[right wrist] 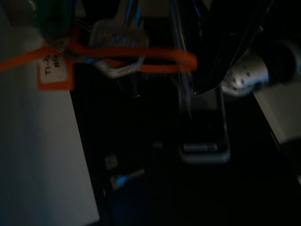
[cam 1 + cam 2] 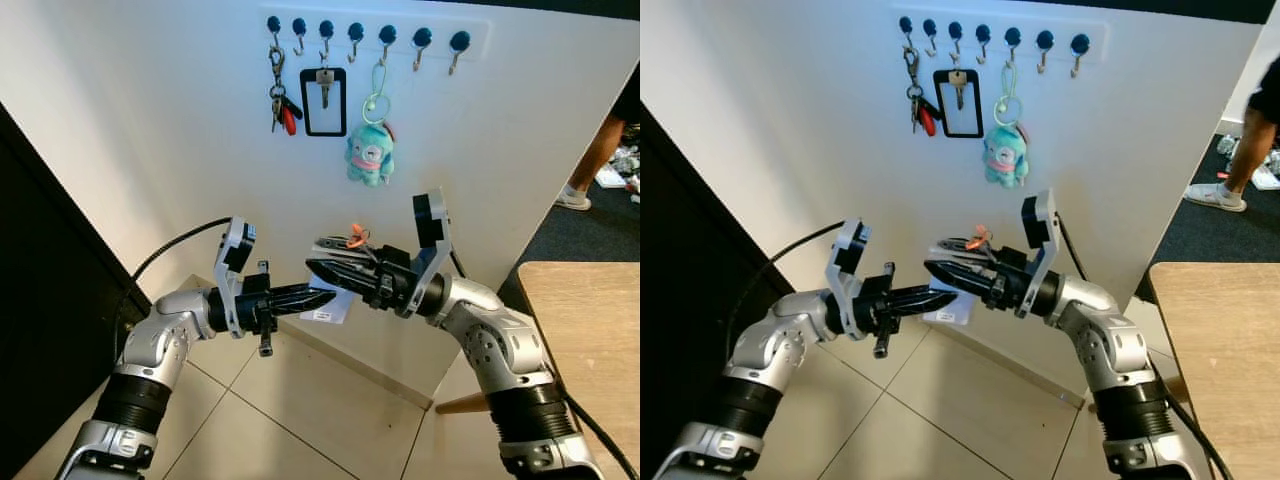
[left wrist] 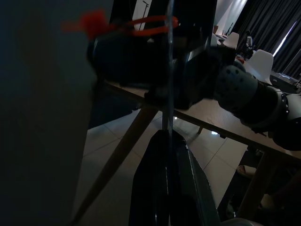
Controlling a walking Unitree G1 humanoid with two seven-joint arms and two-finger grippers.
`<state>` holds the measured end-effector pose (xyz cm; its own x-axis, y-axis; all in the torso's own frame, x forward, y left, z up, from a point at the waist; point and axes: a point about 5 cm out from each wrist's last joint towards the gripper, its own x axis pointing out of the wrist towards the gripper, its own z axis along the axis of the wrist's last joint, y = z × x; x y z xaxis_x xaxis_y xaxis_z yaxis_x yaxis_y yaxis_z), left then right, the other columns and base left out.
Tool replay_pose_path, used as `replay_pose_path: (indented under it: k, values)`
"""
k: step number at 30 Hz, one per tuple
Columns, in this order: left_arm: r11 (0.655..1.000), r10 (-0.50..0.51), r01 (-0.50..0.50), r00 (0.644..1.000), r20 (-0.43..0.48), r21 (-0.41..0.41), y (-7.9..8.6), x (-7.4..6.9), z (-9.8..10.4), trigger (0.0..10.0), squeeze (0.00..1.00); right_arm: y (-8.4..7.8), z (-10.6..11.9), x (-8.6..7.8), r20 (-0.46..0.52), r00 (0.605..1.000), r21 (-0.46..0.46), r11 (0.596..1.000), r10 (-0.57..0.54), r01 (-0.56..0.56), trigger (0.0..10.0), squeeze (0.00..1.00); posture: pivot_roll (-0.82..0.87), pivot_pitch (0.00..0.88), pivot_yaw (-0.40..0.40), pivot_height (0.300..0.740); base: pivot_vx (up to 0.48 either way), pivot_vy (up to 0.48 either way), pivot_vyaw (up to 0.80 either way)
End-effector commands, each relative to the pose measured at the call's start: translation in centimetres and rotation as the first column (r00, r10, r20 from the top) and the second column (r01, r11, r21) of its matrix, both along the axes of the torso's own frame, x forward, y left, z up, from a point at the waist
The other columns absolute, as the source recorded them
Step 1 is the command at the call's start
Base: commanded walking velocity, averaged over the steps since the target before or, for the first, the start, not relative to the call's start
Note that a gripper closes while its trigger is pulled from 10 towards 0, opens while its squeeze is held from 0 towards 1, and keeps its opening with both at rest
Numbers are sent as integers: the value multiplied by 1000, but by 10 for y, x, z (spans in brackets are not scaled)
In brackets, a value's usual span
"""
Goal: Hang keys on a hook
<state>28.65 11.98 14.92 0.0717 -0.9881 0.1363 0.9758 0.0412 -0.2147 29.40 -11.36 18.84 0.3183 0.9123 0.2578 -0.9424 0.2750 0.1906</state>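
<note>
Where hooks (image 2: 356,36) stud it, white wall (image 2: 150,130).

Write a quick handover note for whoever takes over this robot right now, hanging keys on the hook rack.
Right gripper: shut on the key set with orange loop, held in front of the wall below the rack.
Left gripper: fingertips meet the set's clear tag; grip unclear.
Hook rack: first, third and fifth hooks from the left taken by key bunch, black-framed key and plush keychain.
Done: keys picked up. Left: lift and hang on a free hook.
</note>
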Motion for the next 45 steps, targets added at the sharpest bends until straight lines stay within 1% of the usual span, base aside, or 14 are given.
replay_pose_path:
  k: [1,8,20,25,26,27,28,29,37,38,39,41,42,45]
  values:
    - [1000,8,-7,1000,-7,9,0,-1,-5,10000,0,-1,7,-3,10,1000,35,999,18,-19,10000,0,-155,32,86,740,0,0,0]
    - [1000,8,-8,1000,-12,13,0,-1,-7,10000,0,-6,13,-3,11,1000,66,998,25,-25,10000,0,-157,39,85,740,0,0,0]
    - [1000,14,-14,1000,-5,10,0,-1,-6,10000,0,-3,5,-6,-20,999,9,999,31,-31,10000,0,-157,43,87,740,0,0,0]
    - [1000,15,-15,1000,-6,9,1,-1,-5,10000,0,-3,6,-7,-28,999,16,999,35,-34,10000,0,-156,46,89,740,0,0,0]
    - [1000,15,-15,1000,-6,9,1,-1,-5,10000,0,-4,6,-8,-29,999,19,999,36,-36,8235,0,-156,46,89,740,0,0,0]
    - [1000,16,-16,1000,-5,9,1,-1,-5,10000,0,-4,7,-8,-30,999,25,999,40,-39,980,0,-156,46,89,740,0,0,0]
    - [1000,16,-16,1000,-5,9,1,-1,-5,10000,0,-4,7,-8,-30,999,25,999,40,-39,980,0,-156,46,89,740,0,0,0]
    - [1000,17,-17,1000,-5,9,1,-1,-5,10000,0,-4,7,-8,-31,998,30,999,45,-45,0,0,-157,46,89,740,0,0,0]
    - [1000,18,-18,1000,-2,11,0,-1,-5,10000,0,-4,10,-10,-29,998,39,998,53,-52,0,0,-157,46,89,740,0,0,0]
    - [1000,17,-17,1000,-1,11,0,-1,-5,10000,0,-4,10,-9,-29,998,35,998,50,-48,314,0,-158,46,90,740,0,0,0]
    - [1000,17,-17,1000,-1,10,0,-1,-5,10000,0,-4,9,-9,-30,999,31,999,45,-44,4863,0,-158,46,90,740,0,0,0]
    - [1000,16,-16,1000,-1,10,0,-1,-4,10000,0,-4,9,-9,-30,999,27,999,41,-40,4863,0,-158,46,90,740,0,0,0]
    - [1000,17,-17,1000,-1,10,0,-1,-4,10000,0,-4,9,-9,-31,999,24,999,37,-36,9686,0,-158,46,90,740,0,0,0]
    - [1000,19,-19,1000,1,10,0,0,-4,10000,0,-5,8,-8,-33,999,18,999,31,-30,10000,0,-159,46,91,740,0,0,0]
